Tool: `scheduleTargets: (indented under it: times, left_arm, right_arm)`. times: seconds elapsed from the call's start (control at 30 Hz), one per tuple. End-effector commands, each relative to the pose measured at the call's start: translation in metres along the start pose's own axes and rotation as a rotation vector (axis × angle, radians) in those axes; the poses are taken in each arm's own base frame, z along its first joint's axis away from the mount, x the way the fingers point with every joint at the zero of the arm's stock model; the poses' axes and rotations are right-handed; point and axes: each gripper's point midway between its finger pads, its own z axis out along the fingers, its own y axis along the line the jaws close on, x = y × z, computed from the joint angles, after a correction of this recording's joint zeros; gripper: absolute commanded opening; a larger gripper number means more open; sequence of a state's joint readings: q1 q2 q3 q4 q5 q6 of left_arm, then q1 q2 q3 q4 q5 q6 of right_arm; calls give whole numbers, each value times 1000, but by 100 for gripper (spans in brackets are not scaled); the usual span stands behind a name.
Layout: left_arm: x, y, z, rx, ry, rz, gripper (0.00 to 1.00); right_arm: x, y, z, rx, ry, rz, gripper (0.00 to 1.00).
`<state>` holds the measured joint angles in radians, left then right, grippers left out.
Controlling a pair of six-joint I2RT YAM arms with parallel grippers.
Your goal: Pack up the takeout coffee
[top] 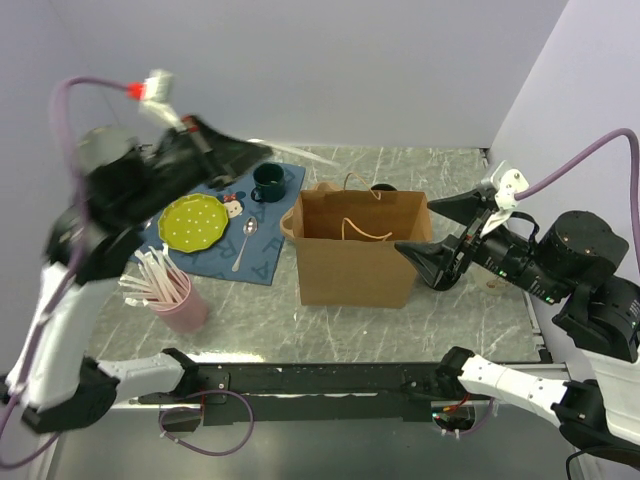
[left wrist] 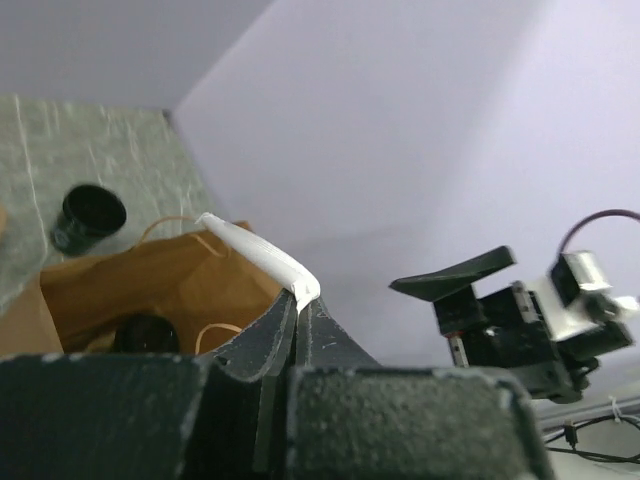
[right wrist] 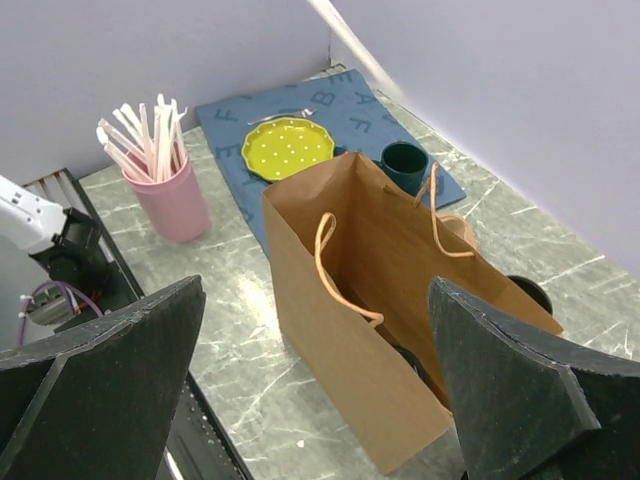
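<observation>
My left gripper nearest lens: fingers pinched on white straw, raised left of bag, straw tip toward it. My right gripper spread wide, empty, at bag's right end. Bag upright on worktop, mouth open. Inside bag: coffee, black lid showing low down. Behind bag on worktop: dark cup. Left of bag: green mug on blue mat

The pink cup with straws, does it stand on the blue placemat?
No, the pink cup stands on the bare marble table beside the blue placemat, not on it.
</observation>
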<state>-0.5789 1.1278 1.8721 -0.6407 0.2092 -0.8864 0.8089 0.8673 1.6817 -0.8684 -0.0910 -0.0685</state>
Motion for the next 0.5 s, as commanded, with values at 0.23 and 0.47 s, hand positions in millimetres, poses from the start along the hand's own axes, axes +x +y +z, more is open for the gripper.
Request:
scheduleTargets:
  times: [0.23, 0.47]
  left_arm:
    - [42, 18, 42, 77, 163, -58, 1]
    - [86, 60, 58, -12, 328, -96, 1]
  right_arm:
    - [-3, -10, -7, 55, -43, -18, 100]
    - [1, -10, -8, 59, -27, -12, 100]
